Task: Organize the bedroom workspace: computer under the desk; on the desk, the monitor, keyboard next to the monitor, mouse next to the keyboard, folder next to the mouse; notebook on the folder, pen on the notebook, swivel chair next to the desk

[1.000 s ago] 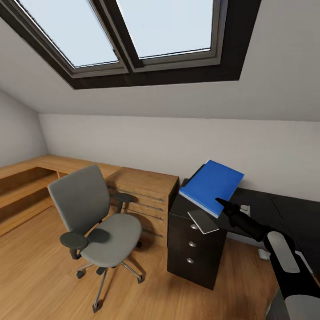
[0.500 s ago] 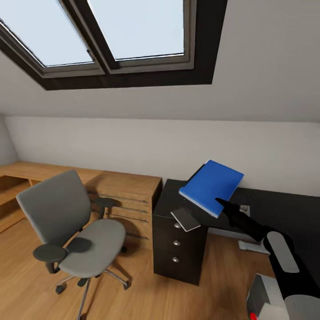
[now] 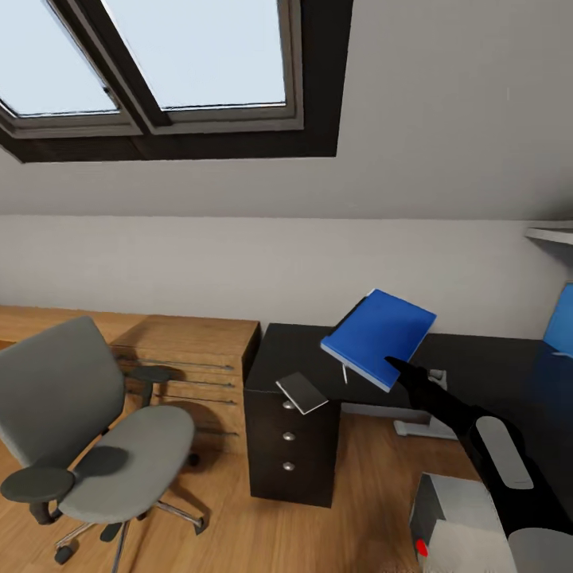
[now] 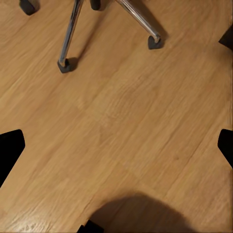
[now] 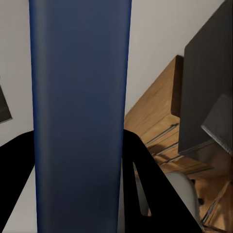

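Observation:
My right gripper (image 3: 395,365) is shut on the lower edge of the bright blue folder (image 3: 379,335), holding it tilted in the air above the black desk (image 3: 509,366). In the right wrist view the folder (image 5: 80,111) stands between the two black fingers (image 5: 145,184). A thin grey notebook (image 3: 302,392) lies on the desk's near corner, overhanging the drawer unit (image 3: 288,458). The grey swivel chair (image 3: 83,430) stands on the floor to the left, apart from the desk. The light grey computer (image 3: 458,521) with its red light sits on the floor at lower right. My left gripper (image 4: 116,150) is open over the wood floor.
A low light-wood cabinet (image 3: 187,358) runs along the wall between chair and desk. The chair's metal legs and castors (image 4: 65,63) lie near my left gripper. A skylight (image 3: 183,56) is set in the sloped ceiling. A blue panel (image 3: 561,318) shows at the right edge.
The camera has swung right, so chair, cabinet and desk slid left in the picture and the computer came further into view. The folder stays held in my right gripper.

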Available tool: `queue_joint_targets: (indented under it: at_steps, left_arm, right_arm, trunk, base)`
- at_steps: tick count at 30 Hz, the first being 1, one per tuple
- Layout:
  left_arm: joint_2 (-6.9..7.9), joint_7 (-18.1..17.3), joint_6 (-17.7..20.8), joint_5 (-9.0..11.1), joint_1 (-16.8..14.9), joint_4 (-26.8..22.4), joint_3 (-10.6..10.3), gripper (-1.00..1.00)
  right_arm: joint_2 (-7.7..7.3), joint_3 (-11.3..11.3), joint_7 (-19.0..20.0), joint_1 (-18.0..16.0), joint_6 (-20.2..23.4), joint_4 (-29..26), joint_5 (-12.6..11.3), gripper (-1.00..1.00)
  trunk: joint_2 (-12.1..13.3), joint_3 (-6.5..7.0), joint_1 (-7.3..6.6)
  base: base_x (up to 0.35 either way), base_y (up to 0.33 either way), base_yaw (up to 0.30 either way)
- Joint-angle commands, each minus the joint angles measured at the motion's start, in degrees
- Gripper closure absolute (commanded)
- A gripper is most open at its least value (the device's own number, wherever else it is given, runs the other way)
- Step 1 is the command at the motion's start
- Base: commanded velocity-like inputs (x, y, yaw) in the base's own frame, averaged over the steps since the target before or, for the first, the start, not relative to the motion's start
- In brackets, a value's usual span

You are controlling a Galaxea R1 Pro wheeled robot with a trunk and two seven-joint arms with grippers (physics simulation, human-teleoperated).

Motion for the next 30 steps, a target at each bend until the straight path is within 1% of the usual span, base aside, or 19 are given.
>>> queue_joint_targets:
  at_steps: [1,8,11,14,30]
  left_arm:
    - [0.07,0.33,-0.28,0.61,-0.03,-0.04,-0.49,-1.0]
    - [-0.02,0.33,-0.28,0.67,-0.03,-0.02,-0.49,-1.0]
    - [-0.5,0.33,-0.28,0.68,-0.03,-0.01,-0.55,-1.0]
    - [-0.67,0.33,-0.28,0.69,-0.03,0.01,-0.57,-1.0]
    - [-0.72,0.33,-0.28,0.69,-0.03,0.02,-0.58,-1.0]
  right_arm:
    - [0.05,-0.09,0.25,-0.07,0.33,0.04,0.06,1.0]
    - [0.18,-0.03,0.54,-0.07,0.55,0.06,-0.09,1.0]
    - [0.18,0.04,0.57,-0.07,0.68,0.07,-0.13,1.0]
    - [0.18,0.06,0.57,-0.07,0.7,0.08,-0.14,1.0]
    - [0.35,0.15,0.57,-0.07,0.64,0.15,-0.14,1.0]
  trunk:
    - [-0.05,-0.02,0.0]
    - [-0.05,0.32,0.0]
    - [-0.05,0.47,0.0]
    - [-0.05,0.62,0.0]
    - [-0.05,1.41,0.0]
  base:
    - [0.0,0.0,-0.27]
    - [0.0,0.0,-0.27]
    - [0.0,0.0,-0.27]
    - [0.0,0.0,-0.27]
    - [0.0,0.0,-0.27]
